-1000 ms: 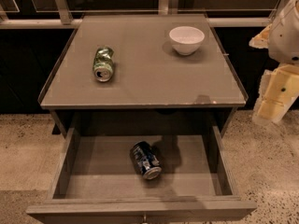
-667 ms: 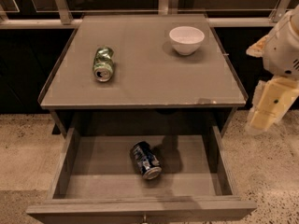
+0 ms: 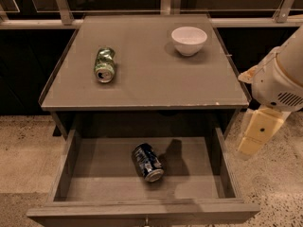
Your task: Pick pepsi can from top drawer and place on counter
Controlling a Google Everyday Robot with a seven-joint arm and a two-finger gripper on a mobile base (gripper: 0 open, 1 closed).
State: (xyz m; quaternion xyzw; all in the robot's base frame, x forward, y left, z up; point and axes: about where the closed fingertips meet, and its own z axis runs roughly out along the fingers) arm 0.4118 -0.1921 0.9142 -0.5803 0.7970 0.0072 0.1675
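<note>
While the pepsi can (image 3: 148,161) lies on its side just where it lay a second ago, in the middle of the open top drawer (image 3: 64,167) toward the lower centre of the frame, the gripper (image 3: 255,135) has dropped lower and slid a little leftward along the right side of the frame. It now hangs beside the drawer's right wall, outside it and apart from the can. That reads as the start of the reach: nothing is grasped yet, and the claw would have to come in over the wall and down to the can before any lift. It is fully open below the rounded wrist housing. It carries nothing. On the counter (image 3: 147,79) above, the green dented can (image 3: 104,65) at the left and the white bowl (image 3: 189,40) at the upper right are unmoved, and bare surface between them looks suitable for setting the can down. The arm is cut off by the right edge, the drawer's front panel by the bottom edge, and the drawer's rear lies in shadow under the counter.
</note>
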